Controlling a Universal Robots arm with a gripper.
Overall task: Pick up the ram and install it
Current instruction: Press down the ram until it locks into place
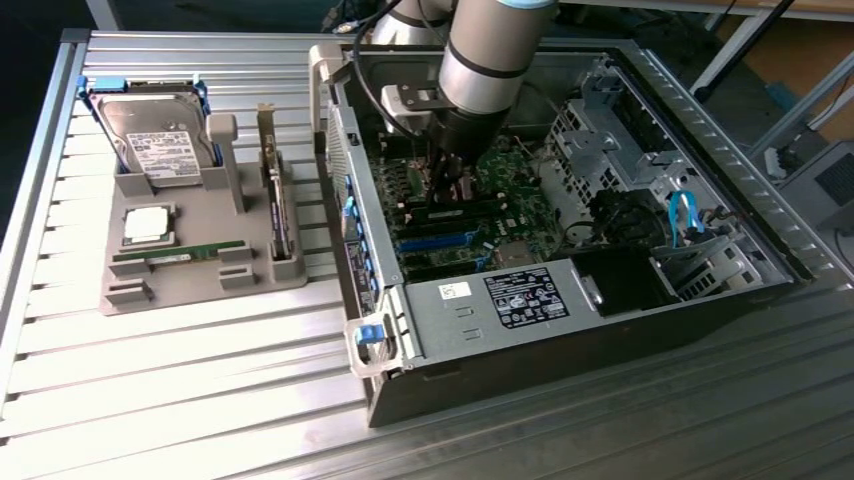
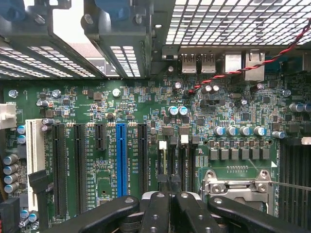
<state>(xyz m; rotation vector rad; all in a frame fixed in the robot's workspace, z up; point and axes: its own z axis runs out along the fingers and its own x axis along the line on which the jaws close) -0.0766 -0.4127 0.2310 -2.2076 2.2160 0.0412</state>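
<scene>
The ram (image 1: 178,253), a thin green stick, lies flat in a slot of the grey tray (image 1: 200,292) at the exterior view's left. My gripper (image 1: 447,190) is far from it, reaching down into the open computer case (image 1: 574,330) and hovering close over the green motherboard (image 1: 497,170). In the wrist view the gripper (image 2: 167,188) is shut. Its dark fingers (image 2: 154,208) meet just above the narrow memory slots (image 2: 177,160) with white end clips, beside the metal processor socket (image 2: 238,187). I see no stick between the fingers.
The tray also holds a hard drive (image 1: 160,140), a square silver processor (image 1: 147,225) and a dark expansion card (image 1: 276,215) standing on edge. Inside the case are a drive cage (image 1: 587,140), a blue cable (image 1: 683,215) and a labelled power supply (image 1: 534,297). A blue card slot (image 2: 120,158) lies beside the black ones.
</scene>
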